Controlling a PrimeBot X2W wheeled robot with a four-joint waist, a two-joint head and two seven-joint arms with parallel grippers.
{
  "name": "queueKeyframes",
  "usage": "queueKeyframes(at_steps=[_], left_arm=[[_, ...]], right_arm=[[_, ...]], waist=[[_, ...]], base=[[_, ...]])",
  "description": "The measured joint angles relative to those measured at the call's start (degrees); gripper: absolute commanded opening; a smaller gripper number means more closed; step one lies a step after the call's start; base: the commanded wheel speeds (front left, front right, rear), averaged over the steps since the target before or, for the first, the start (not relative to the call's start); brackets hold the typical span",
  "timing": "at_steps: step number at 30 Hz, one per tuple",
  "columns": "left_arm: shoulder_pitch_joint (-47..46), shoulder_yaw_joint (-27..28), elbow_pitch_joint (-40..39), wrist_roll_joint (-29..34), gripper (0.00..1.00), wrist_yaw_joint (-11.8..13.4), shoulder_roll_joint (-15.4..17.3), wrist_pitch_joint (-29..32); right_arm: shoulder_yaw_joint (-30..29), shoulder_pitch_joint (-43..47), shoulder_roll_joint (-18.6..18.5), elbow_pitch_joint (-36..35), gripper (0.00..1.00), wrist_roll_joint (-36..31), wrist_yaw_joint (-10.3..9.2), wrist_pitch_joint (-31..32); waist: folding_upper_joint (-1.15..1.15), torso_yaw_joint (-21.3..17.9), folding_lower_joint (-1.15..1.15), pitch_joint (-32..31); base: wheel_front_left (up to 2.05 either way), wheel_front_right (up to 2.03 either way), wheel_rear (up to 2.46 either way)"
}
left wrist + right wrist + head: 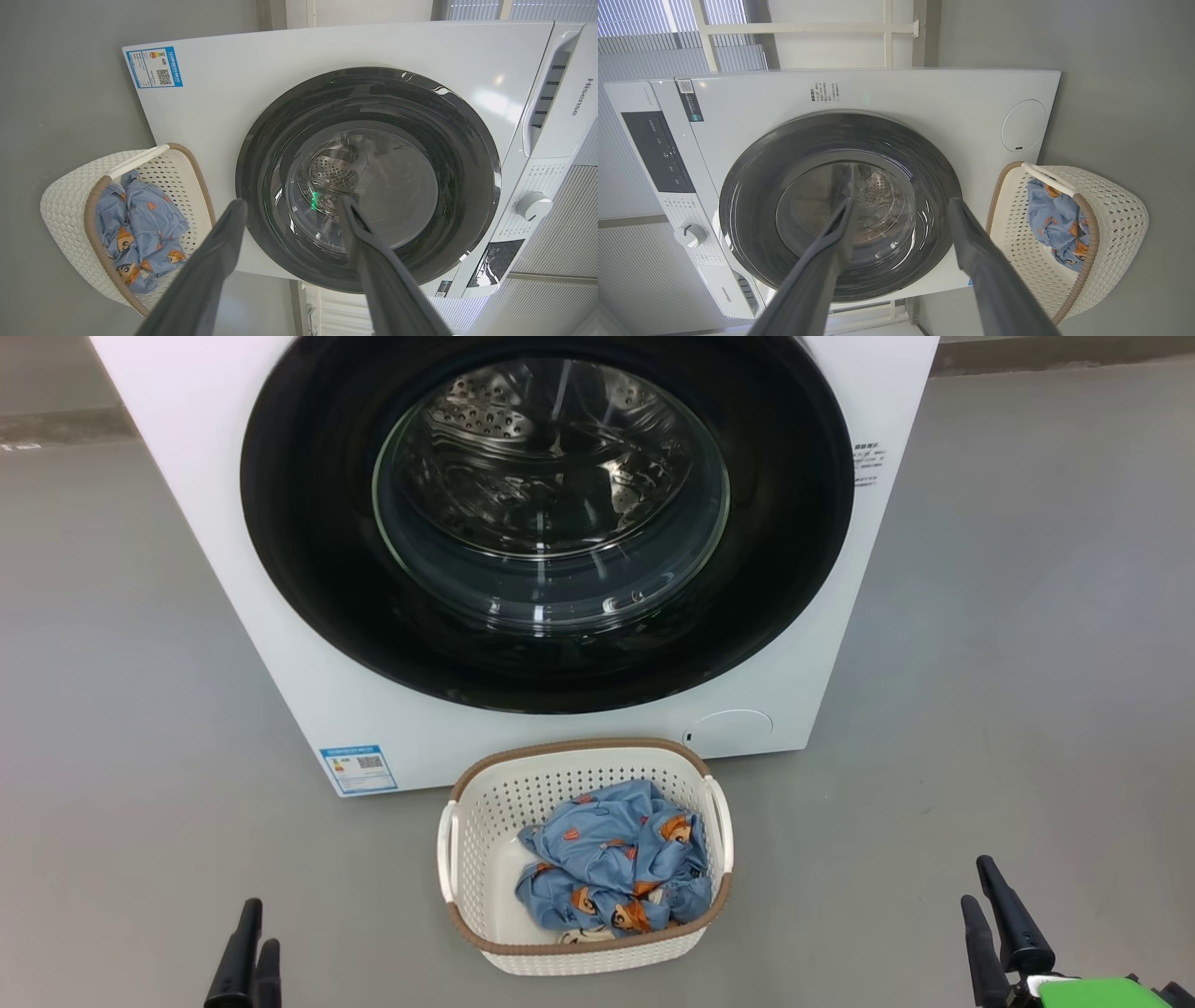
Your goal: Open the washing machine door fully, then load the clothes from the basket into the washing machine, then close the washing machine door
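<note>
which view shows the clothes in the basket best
The head view: it looks down into the basket, so nearly the whole blue bundle of clothes shows. The left wrist view has them sideways, off to one side; the right wrist view hides part behind the basket's rim and handle.

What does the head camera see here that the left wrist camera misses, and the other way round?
Head view, first: the round lower cover on the front of the washing machine, and the right gripper, open, at lower right. Left wrist view, second: the machine's dial, its dark display panel and the brand lettering. Shared: the shut washing machine door, the basket with the clothes in it, the blue energy sticker, and the left gripper, open.
</note>
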Motion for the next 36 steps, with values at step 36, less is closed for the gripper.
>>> queueKeyframes(at_steps=[36], left_arm=[[0.00, -3.28, -0.35, 7.99, 1.00, 0.00, 1.51, -6.32]], right_arm=[[1.80, 0.00, -0.11, -3.97, 1.00, -16.94, 0.00, -5.89]], waist=[[0.00, 0.18, 0.00, 0.10]], base=[[0.00, 0.00, 0.00]])
